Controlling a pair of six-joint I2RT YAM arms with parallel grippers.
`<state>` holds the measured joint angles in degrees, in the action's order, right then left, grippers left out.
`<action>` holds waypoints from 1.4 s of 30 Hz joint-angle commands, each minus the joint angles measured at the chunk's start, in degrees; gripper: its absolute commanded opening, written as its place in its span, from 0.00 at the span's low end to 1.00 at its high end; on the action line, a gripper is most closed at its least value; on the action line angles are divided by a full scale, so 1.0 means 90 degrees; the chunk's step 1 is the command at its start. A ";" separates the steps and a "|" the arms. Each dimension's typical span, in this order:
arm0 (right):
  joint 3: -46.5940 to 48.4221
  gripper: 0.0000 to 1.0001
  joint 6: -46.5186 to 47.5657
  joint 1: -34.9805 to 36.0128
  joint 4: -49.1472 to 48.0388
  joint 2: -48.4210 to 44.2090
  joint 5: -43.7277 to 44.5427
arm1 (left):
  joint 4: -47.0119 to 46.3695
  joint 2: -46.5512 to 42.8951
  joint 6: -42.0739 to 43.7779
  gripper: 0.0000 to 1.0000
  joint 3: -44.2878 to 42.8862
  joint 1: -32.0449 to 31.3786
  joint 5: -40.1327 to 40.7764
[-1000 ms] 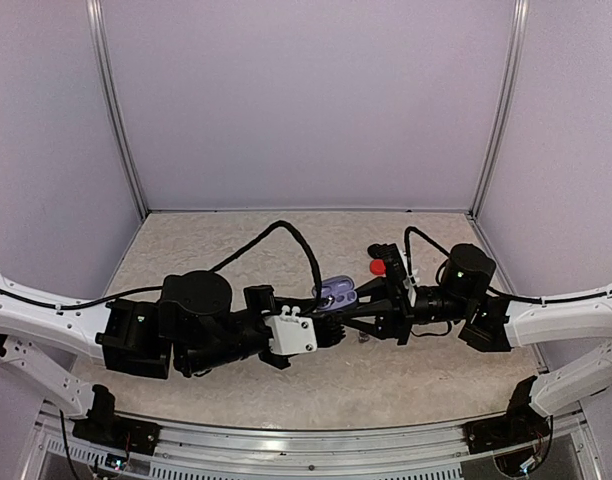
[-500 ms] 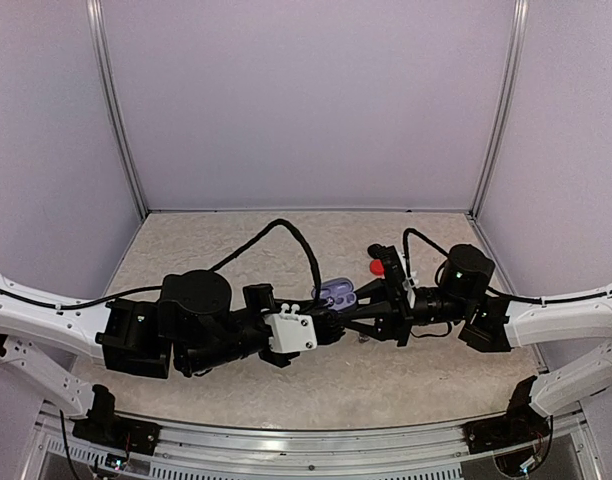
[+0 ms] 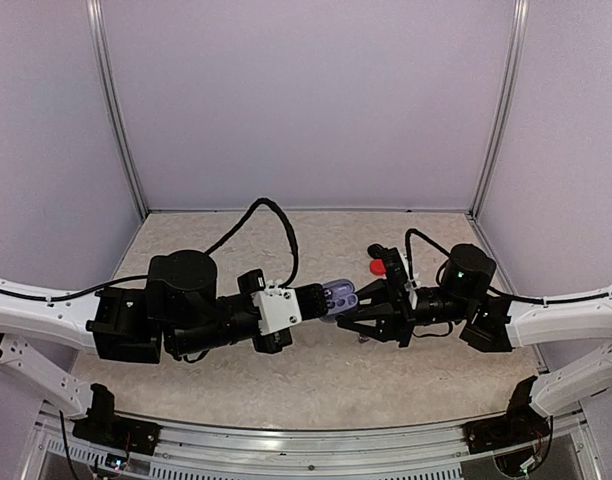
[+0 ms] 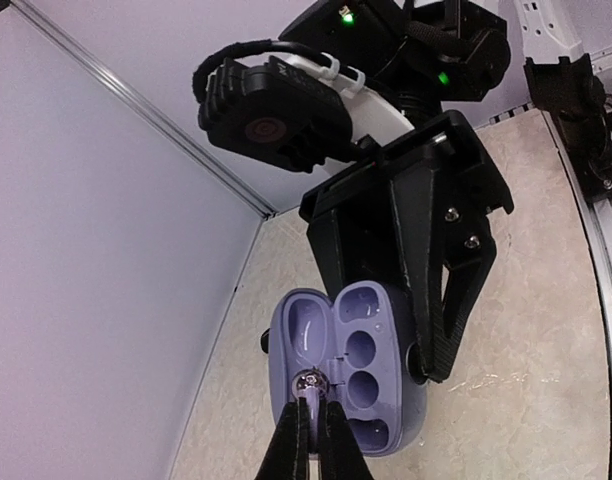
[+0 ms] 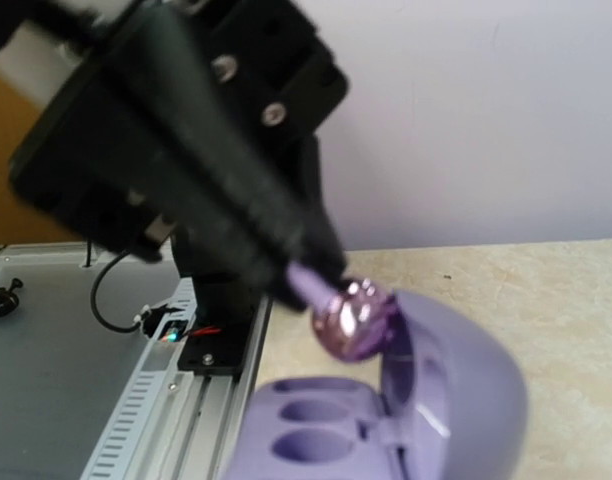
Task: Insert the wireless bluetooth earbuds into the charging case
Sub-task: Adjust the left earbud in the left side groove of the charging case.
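The lilac charging case [image 4: 386, 400] lies open, its lid beside a tray of empty round sockets. My right gripper [image 3: 354, 306] is shut on the case and holds it above the table; one black finger [image 4: 454, 300] presses its side. My left gripper [image 4: 312, 402] is shut on the stem of a shiny lilac-silver earbud [image 4: 309, 381]. The bud's round head hangs over the hinge, between lid and tray. The right wrist view shows the same earbud [image 5: 354, 318] just above the case [image 5: 456, 400], apart from the sockets. My right fingers do not show there.
A small red object [image 3: 376, 267] lies on the speckled table [image 3: 236, 245] just behind the right wrist. Purple walls close off the back and both sides. A metal rail [image 3: 306, 455] runs along the near edge.
My left jaws have closed on the earbud's stem. The left arm has shifted left and a little farther from the near edge. The right arm and the case have stayed put.
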<state>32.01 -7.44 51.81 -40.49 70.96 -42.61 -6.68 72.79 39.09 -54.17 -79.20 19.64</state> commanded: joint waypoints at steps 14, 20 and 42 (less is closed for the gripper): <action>0.0034 0.02 0.0093 0.0083 -0.0364 -0.0227 -0.0462 | 0.0088 -0.0633 -0.1415 0.00 -0.0102 0.0633 -0.2383; 0.0093 0.02 0.0077 0.0083 -0.0335 -0.0199 -0.0591 | 0.0231 -0.0536 -0.1538 0.00 -0.0153 0.0707 -0.2767; 0.0214 0.02 0.0135 0.0088 -0.0323 -0.0161 -0.0783 | 0.0333 -0.0266 -0.1997 0.00 -0.0266 0.0989 -0.3340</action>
<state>32.12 -6.85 51.99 -41.89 69.43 -48.86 -3.90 70.02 23.18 -54.85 -71.22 -8.29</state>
